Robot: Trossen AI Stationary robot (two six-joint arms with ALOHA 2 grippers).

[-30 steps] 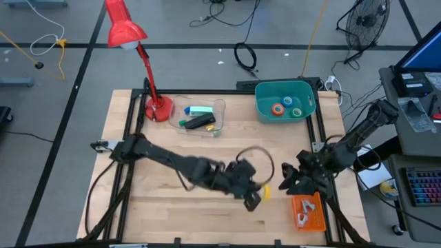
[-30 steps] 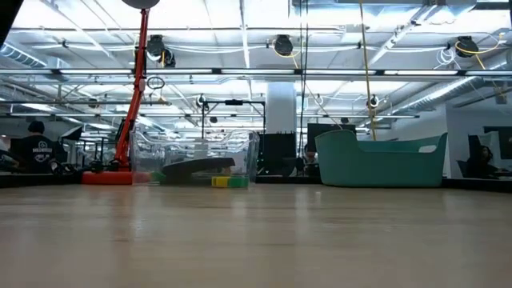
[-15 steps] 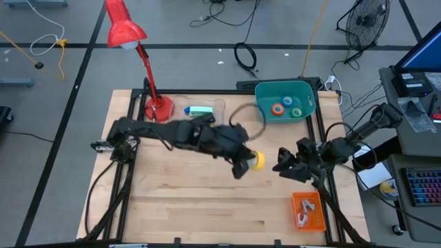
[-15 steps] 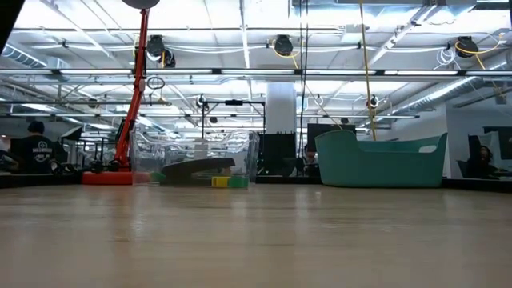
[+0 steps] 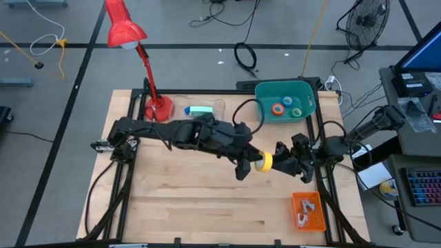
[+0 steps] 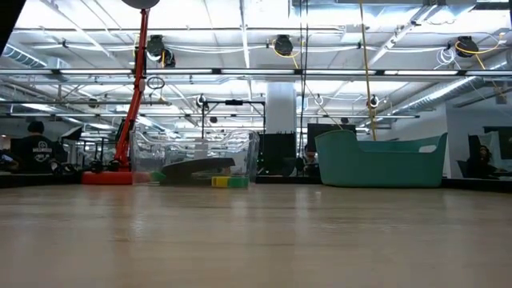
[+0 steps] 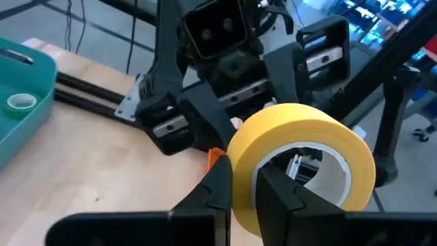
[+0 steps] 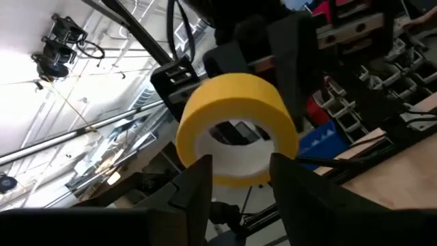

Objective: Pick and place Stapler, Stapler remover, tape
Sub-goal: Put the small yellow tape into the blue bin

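While the left tool (image 5: 252, 164) pinches the wall of the yellow tape roll (image 5: 263, 162) right of the high view's centre, above the table (image 5: 179, 200), the right tool (image 5: 280, 160) meets it, its fingers (image 8: 198, 179) parted around the roll's rim. Three more rolls lie in the teal bin (image 5: 265, 110), upper right.
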